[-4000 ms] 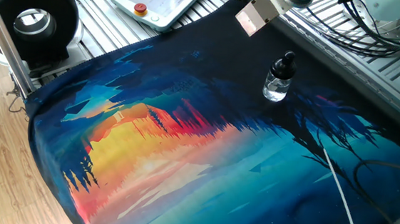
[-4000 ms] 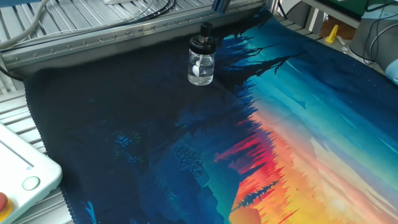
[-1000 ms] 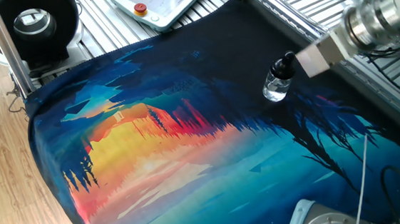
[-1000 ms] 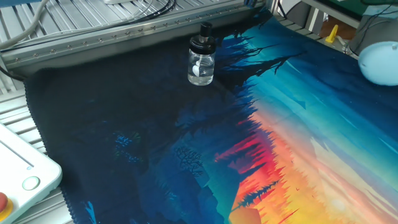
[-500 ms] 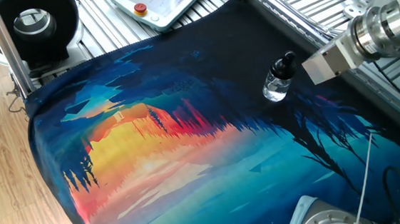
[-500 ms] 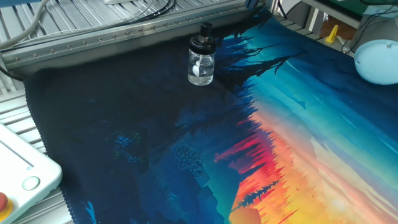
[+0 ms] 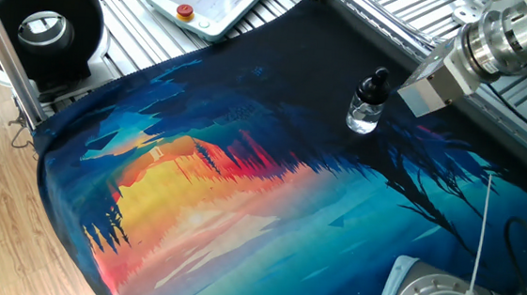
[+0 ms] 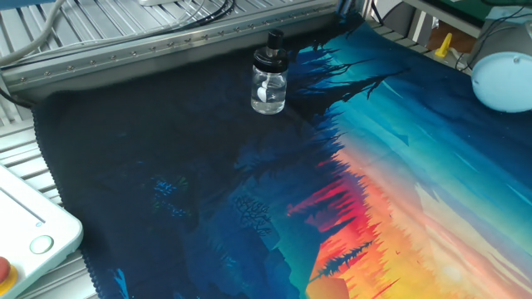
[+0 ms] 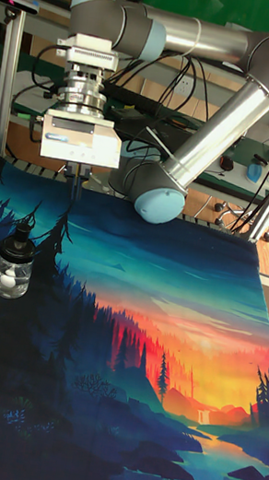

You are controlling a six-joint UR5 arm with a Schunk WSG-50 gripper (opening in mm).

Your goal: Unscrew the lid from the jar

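Observation:
The jar [image 7: 363, 117] is a small clear glass bottle standing upright on the dark far part of the colourful mat [image 7: 241, 193]. The black lid [image 7: 376, 84] sits on its neck. The same jar [image 8: 268, 91] and lid [image 8: 272, 51] show in the other fixed view, with a white ball inside the glass. In the tall view my gripper [image 9: 74, 188] hangs above the mat, behind and to the right of the jar [image 9: 13, 276] and lid [image 9: 20, 243], touching neither. Its two thin dark fingers point down, close together, with nothing between them.
A grey slatted metal frame [image 8: 166, 46] borders the mat behind the jar. A teach pendant [image 7: 209, 2] and a black round device [image 7: 38, 21] sit at the far left. The arm's grey elbow [image 8: 503, 79] hangs over the mat's right side, with cables nearby.
The gripper's housing has drifted a little right and down beside the jar over the last second. The jar and lid have not moved.

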